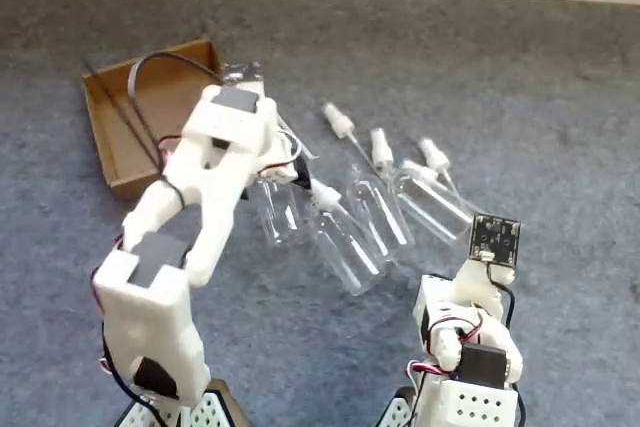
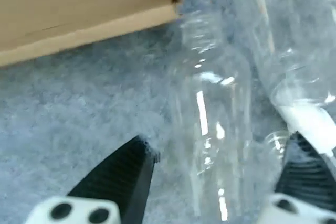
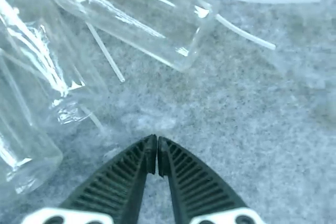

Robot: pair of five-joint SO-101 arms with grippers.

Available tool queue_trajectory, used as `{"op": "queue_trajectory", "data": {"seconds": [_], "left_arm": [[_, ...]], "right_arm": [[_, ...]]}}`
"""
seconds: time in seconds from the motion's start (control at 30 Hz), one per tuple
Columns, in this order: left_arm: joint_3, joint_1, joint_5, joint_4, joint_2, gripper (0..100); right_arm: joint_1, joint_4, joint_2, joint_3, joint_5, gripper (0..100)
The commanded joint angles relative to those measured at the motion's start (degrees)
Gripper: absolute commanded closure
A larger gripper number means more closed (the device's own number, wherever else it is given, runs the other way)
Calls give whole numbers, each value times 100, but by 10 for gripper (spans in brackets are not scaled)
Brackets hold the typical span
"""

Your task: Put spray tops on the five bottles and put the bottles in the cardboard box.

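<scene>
Bottles (image 1: 345, 232) & spray tops (image 1: 380, 147) crowd centre w/ box (image 1: 120, 117) close by; carpet (image 1: 560, 117) beyond & right open.

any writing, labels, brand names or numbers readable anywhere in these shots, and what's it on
No text can be read in any view.
The clear bottles: no labels on them.
The cardboard box: plain brown, no print visible.
The small circuit board on an arm: any markings are too small to read.
</scene>
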Motion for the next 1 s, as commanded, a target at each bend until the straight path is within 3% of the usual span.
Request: {"op": "queue_trajectory", "data": {"seconds": [0.0, 0.33, 0.97], "left_arm": [[-769, 40, 70, 18, 576, 748], [-1376, -145, 62, 18, 1648, 769], [-1367, -119, 70, 1037, 1270, 786]], "right_arm": [[92, 57, -66, 655, -18, 989], [92, 66, -66, 655, -18, 989], [92, 66, -66, 655, -18, 989]]}}
